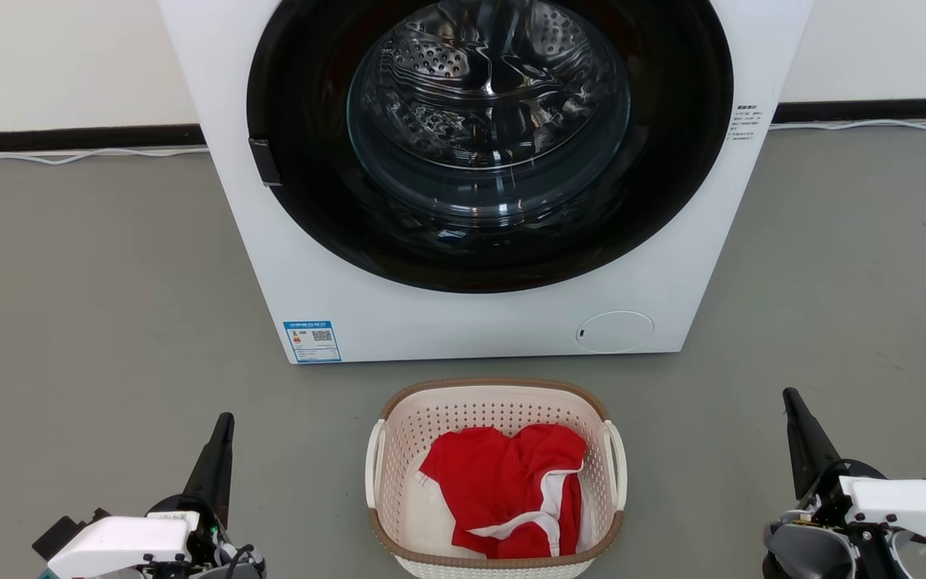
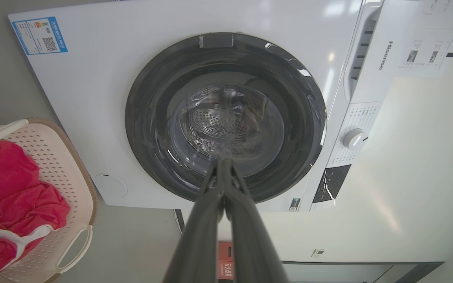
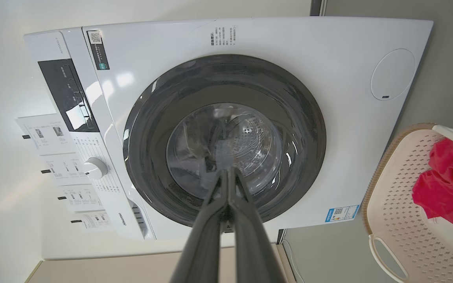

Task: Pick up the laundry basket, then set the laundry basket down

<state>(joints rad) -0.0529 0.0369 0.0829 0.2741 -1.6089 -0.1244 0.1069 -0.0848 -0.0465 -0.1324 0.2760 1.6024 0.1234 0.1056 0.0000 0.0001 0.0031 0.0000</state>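
Laundry basket (image 1: 492, 412) on grey floor (image 1: 93, 305), just before the washing machine (image 1: 399, 314), red garment (image 1: 503, 482) inside. Left gripper (image 1: 224, 422) and right gripper (image 1: 791, 398) flank it, well apart, fingers pressed together, holding nothing.

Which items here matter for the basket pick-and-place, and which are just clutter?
Job: basket; left claw and right claw, both shut, either side of it.
Not job: washer; red garment in the basket; cable by the wall.

Laundry basket (image 1: 479, 414): matt perforated plastic. Garment (image 1: 503, 482): red cloth. Washer (image 1: 431, 322): glossy white front, shiny metal drum (image 1: 463, 64).
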